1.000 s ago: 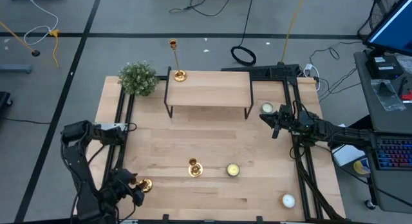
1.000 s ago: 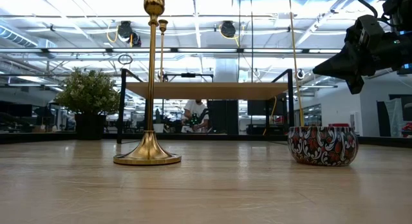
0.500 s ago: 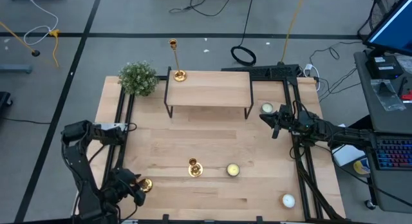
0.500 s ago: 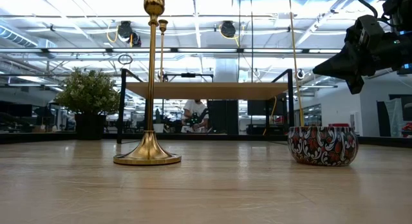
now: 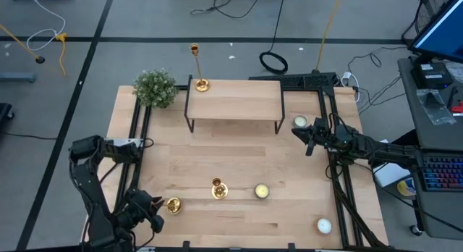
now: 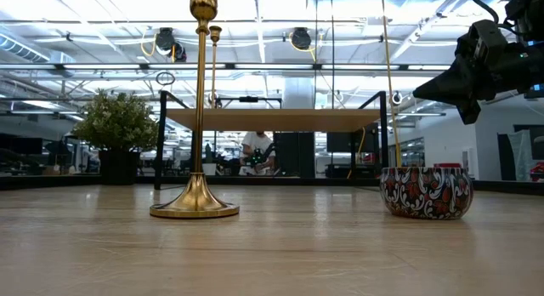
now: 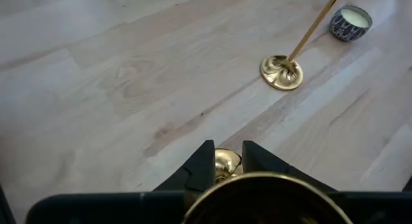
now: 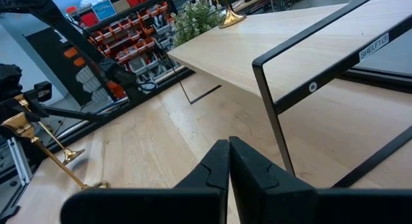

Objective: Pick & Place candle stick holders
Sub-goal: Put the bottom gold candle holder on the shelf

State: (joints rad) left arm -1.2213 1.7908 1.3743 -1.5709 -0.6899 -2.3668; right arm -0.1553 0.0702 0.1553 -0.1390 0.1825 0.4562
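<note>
Three brass candle stick holders – one gripped, two standing free.

The held holder (image 7: pixel 226 165) is shiny gold. Its thin stem sits between the jaws of the left gripper (image 7: pixel 226 153), which press on it from both sides. It is roughly upright, and the round rim of its top cup fills the near edge of the left wrist view. The middle holder (image 5: pixel 218 188) stands upright on the table ahead of those jaws, near but apart – a slim stem on a flared round base with a small top cup. The shelf holder (image 5: pixel 200 83) stands upright on a raised wooden shelf's corner, well apart from the jaws, across the table.
</note>
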